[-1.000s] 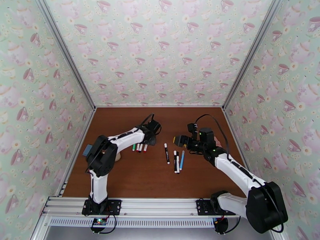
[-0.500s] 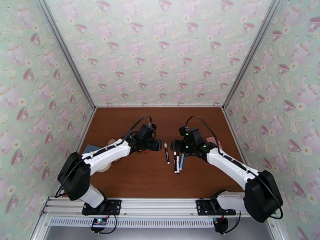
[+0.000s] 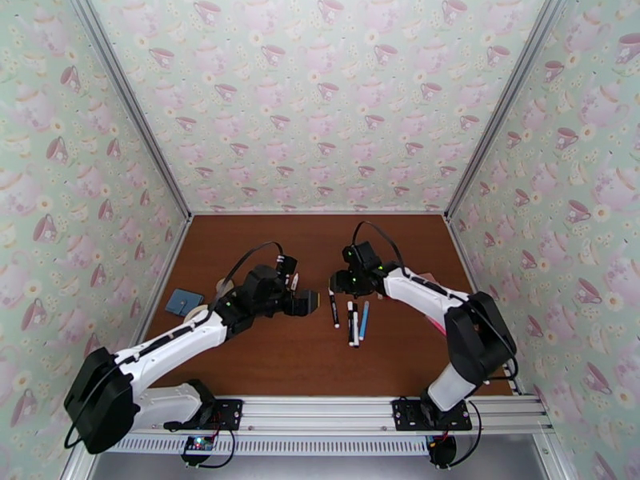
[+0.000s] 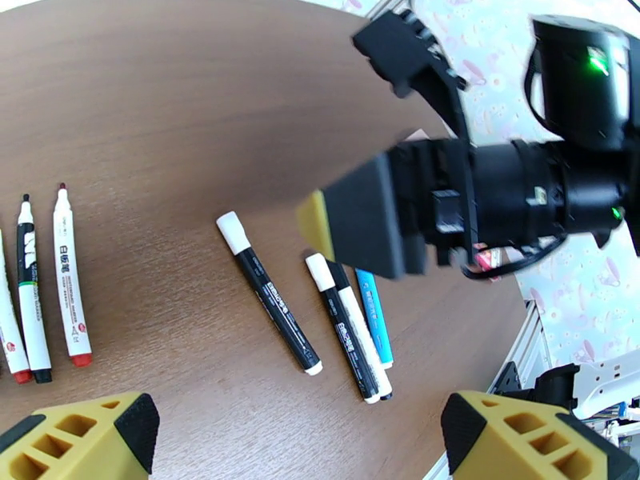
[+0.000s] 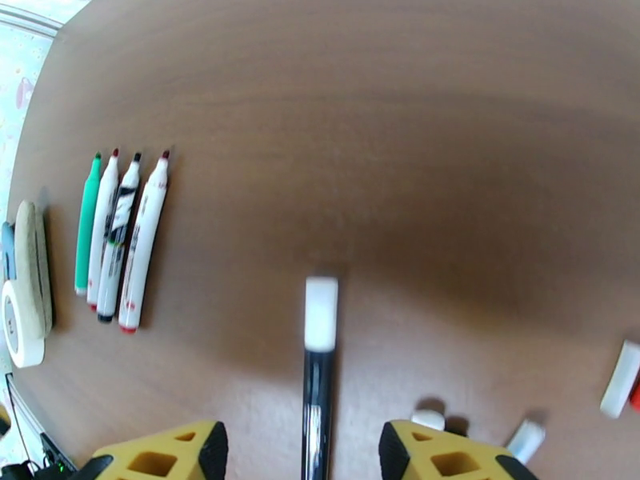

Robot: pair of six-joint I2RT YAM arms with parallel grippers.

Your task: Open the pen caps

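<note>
Our right claw [image 5: 298,451] is open around a black pen [image 5: 319,402] lying on the surface [image 5: 416,114]; we think it is not touching yet. Its white cap [image 5: 321,314] points far. We should squeeze the black part only. Our left claw [image 4: 296,442] is wide open, just left of the pen, ready to pull the cap straight.

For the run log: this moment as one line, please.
left hand: open, empty | right hand: open, straddling slim black plastic pen | white cylindrical plastic cap: on pen

Bright even light, soft shadows, fisheye wrist cams; pen [image 5: 319,370] blurry
</note>
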